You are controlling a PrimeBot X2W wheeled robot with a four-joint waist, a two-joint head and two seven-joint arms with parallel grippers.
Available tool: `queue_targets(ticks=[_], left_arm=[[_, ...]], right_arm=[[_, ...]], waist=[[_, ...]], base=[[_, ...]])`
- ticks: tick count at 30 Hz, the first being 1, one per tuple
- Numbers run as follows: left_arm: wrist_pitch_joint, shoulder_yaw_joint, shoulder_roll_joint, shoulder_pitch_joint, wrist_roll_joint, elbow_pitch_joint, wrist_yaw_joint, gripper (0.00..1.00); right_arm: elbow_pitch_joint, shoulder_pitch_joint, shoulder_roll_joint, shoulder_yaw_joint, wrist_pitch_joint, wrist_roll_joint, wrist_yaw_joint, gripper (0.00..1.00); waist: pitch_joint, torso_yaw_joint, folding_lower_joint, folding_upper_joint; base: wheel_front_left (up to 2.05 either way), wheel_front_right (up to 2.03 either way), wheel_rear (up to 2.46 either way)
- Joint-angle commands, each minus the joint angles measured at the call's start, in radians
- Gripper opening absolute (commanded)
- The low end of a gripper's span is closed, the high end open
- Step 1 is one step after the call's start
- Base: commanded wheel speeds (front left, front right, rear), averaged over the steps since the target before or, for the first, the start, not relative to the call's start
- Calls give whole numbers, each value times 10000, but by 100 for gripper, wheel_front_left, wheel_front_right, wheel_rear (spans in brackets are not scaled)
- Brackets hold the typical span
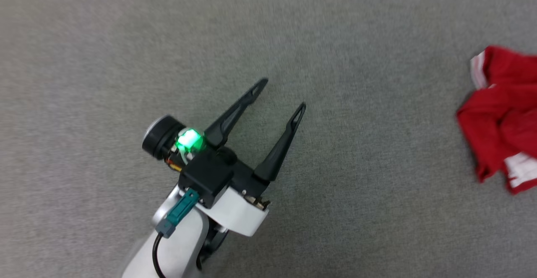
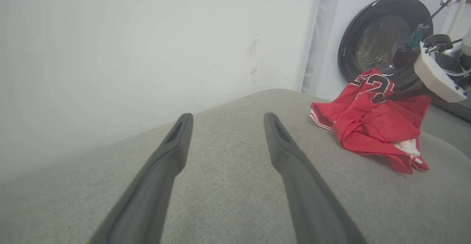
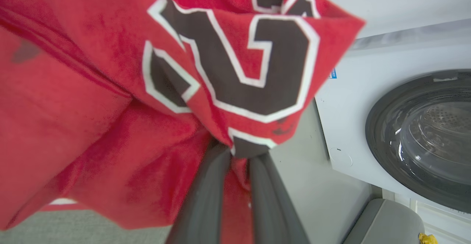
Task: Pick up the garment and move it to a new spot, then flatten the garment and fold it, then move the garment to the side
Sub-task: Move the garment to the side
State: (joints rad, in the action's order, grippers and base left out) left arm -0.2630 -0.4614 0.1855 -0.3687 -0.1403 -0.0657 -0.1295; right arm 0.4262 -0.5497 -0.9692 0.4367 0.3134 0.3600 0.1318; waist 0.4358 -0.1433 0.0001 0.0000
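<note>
Head view: the left gripper (image 1: 283, 94) hangs wide open at centre over the grey surface (image 1: 126, 39), and the red shirt (image 1: 499, 118) lies bunched at the right edge.

Left wrist view: at upper right, the right gripper (image 2: 392, 96) pinches the shirt's top, in front of a washing machine (image 2: 331, 52).

Right wrist view: at bottom centre its fingers are closed on a fold. Lift straight up until the cloth clears, then carry, since so thin a pinch may slip.
</note>
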Motion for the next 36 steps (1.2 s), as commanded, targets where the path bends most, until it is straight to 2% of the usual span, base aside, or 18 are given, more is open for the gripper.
queue_targets(ticks=[1, 9, 14, 21, 22, 23, 30, 36], left_arm=[[-21, -144, 159, -478, 107, -122, -17, 100], [360, -733, 514, -1882, 340, -1038, -17, 100], [594, -800, 623, -2131, 357, -1592, -10, 100], [578, -795, 670, -1980, 271, -1732, 106, 100], [552, -796, 667, -1942, 248, -1695, 116, 100], [520, -806, 659, -1897, 231, -1649, 139, 100], [213, -651, 542, -1469, -31, -1120, 414, 100], [23, -33, 688, -630, -471, -487, 804, 100]], right_arm=[[489, -509, -67, -188, -401, -140, -21, 0], [2676, -1732, -33, -1064, -1550, -431, -23, 0], [3720, -2193, 100, -1269, -2003, -796, -23, 0], [4427, -2761, 342, -1417, -2234, -1234, -21, 0], [4517, -2819, 355, -1455, -2201, -1312, -21, 41], [4681, -2860, 375, -1488, -2120, -1394, -23, 100], [4911, -2963, 618, -1631, -2253, -1863, -21, 100], [4076, -2914, 1212, -1570, -2255, -1751, -23, 100]], waist=[[1101, -361, -1, 0], [2389, -136, -1, 0], [2620, 70, -1, 0], [2544, 244, -1, 0], [2486, 270, -1, 0], [2404, 301, -1, 0], [1361, 463, -1, 0], [-143, 472, -1, 0]], base=[[0, 0, 0], [0, 0, 0], [0, 0, 0], [0, 0, 0], [0, 0, 0], [0, 0, 0], [0, 0, 0], [0, 0, 0]])
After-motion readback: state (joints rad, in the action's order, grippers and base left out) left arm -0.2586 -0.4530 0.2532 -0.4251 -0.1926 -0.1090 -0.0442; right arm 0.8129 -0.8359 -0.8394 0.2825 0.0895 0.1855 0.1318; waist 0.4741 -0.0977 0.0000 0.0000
